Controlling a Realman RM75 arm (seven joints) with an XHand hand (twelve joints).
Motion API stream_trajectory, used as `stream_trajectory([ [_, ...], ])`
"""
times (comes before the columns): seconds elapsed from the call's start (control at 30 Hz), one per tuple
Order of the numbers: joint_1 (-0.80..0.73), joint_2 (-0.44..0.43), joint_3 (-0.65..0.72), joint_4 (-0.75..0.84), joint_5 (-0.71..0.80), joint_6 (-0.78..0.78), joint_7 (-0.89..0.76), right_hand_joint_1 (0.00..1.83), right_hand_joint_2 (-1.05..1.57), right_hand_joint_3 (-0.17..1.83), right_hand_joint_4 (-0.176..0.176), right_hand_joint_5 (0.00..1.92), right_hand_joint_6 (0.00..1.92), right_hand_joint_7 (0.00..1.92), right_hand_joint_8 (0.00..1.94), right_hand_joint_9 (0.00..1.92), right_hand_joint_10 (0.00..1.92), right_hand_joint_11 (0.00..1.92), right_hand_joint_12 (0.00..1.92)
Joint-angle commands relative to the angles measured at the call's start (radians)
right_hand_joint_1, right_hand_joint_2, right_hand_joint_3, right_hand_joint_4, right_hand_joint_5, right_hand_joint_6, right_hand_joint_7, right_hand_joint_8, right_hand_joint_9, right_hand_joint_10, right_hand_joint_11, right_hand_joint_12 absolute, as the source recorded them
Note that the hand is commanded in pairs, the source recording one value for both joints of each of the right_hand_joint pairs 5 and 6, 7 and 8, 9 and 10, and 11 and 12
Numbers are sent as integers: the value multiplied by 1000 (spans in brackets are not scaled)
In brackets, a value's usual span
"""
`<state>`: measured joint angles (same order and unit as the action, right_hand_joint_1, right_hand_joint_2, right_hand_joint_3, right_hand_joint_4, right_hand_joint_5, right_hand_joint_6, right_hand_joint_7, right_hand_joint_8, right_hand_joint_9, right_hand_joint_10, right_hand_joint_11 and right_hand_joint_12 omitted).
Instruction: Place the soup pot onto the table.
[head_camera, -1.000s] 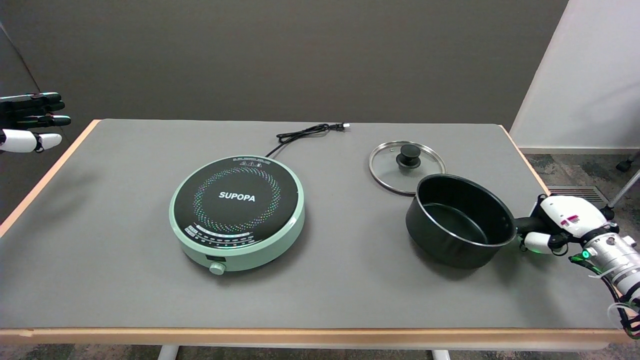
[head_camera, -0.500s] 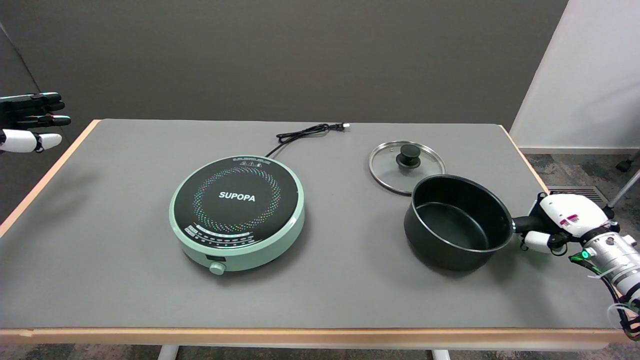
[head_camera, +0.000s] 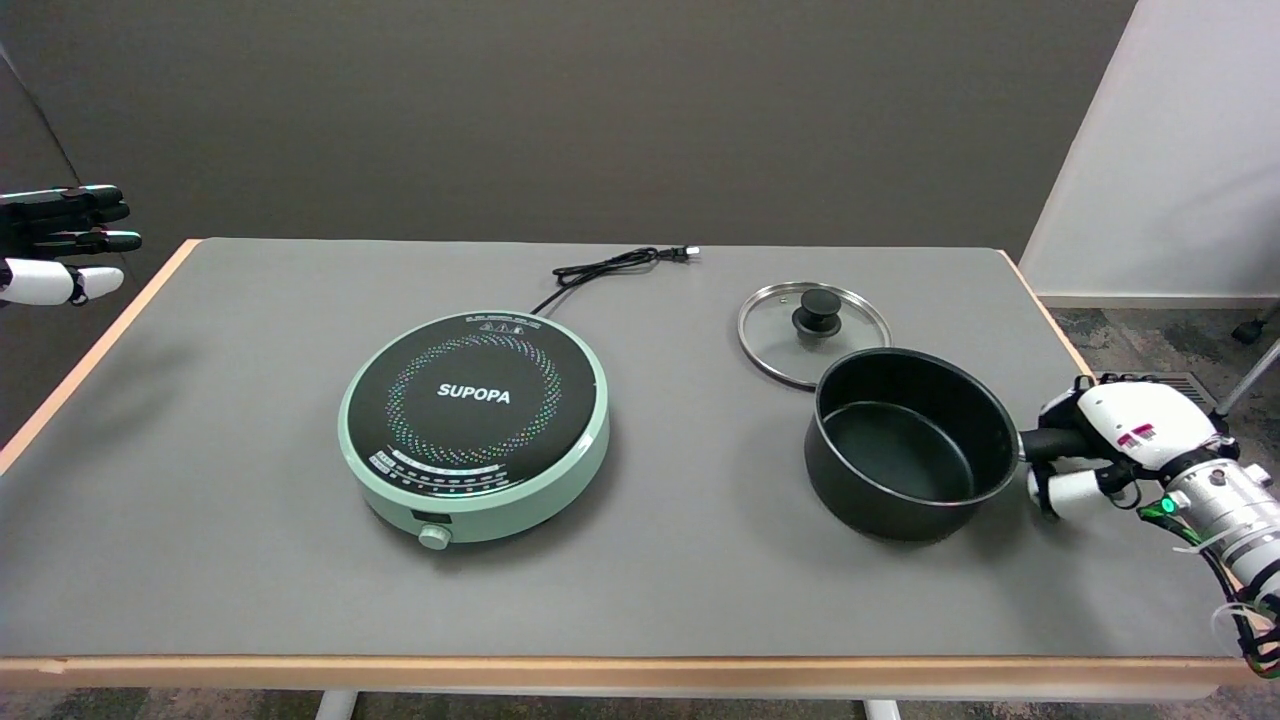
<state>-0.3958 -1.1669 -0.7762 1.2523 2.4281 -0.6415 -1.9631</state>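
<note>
My right arm (head_camera: 1225, 510) reaches in from the lower right, its hand (head_camera: 1105, 448) wrapped around the soup pot's handle (head_camera: 1050, 443), fingers curled beneath.

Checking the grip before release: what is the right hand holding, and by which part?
The right hand holds the pot by its black side handle.

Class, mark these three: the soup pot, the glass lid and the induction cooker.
soup pot (head_camera: 905, 452), head view, inner floor.
glass lid (head_camera: 817, 309), head view, black knob.
induction cooker (head_camera: 473, 394), head view, black cooking surface.
</note>
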Motion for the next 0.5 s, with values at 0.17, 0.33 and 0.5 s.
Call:
stream_trajectory([
  [0.17, -24, -9, 8, 89, -42, 56, -6, 970, -36, 1224, -107, 865, 865, 865, 865, 865, 865, 865, 865],
  [0.33, -36, -17, 20, 134, -72, 84, -4, 1013, -247, 1187, -65, 825, 825, 825, 825, 825, 825, 825, 825],
  [0.5, -53, -27, 42, 202, -78, 111, -2, 1014, -415, 1145, -70, 594, 594, 594, 594, 594, 594, 594, 594],
])
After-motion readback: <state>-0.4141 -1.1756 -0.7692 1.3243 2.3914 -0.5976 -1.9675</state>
